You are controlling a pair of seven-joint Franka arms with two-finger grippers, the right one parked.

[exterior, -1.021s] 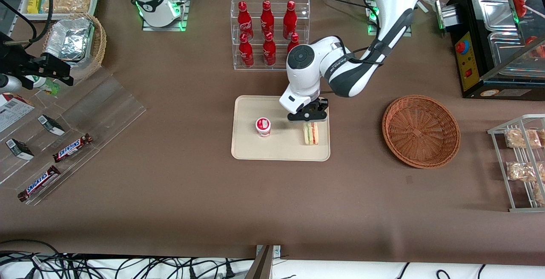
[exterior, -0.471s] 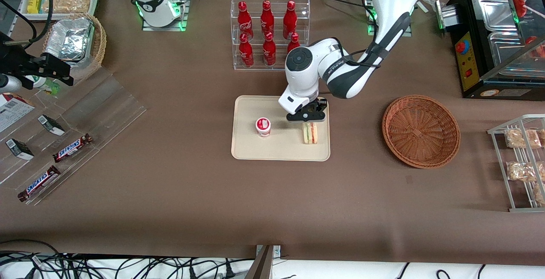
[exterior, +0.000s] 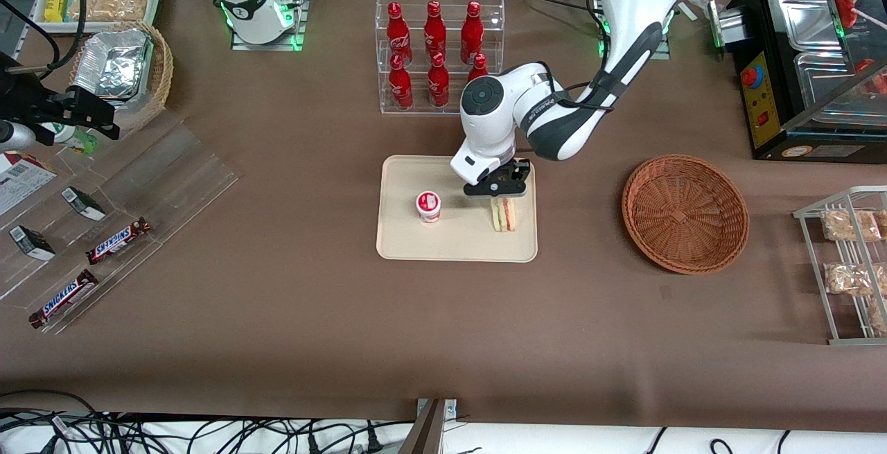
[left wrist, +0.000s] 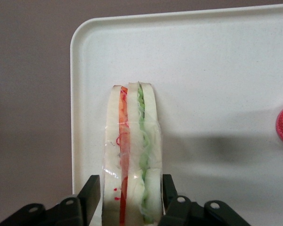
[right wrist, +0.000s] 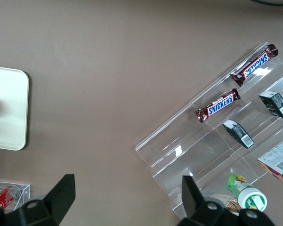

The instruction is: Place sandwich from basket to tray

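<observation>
The sandwich (left wrist: 132, 155) stands on edge on the tray (left wrist: 216, 70), near the tray's rim. The gripper (left wrist: 130, 195) straddles the sandwich's end, one finger (left wrist: 90, 190) on each side, spread with a small gap to the wrap. The basket (exterior: 684, 213) sits well apart on the desk (exterior: 443, 329).

Readable print: Snickers wrappers and soda-bottle script

Two brown chocolate bars (right wrist: 217, 105) lying on the clear acrylic stepped display shelf (right wrist: 193, 155), toward the parked arm's end of the table, each carry the blue word "SNICKERS" on white. The red bottles (exterior: 434, 28) in the clear acrylic rack bear white script lettering, too small to spell out. The working arm's gripper (left wrist: 131, 197), over the cream-beige tray (left wrist: 216, 70), shows no lettering.
</observation>
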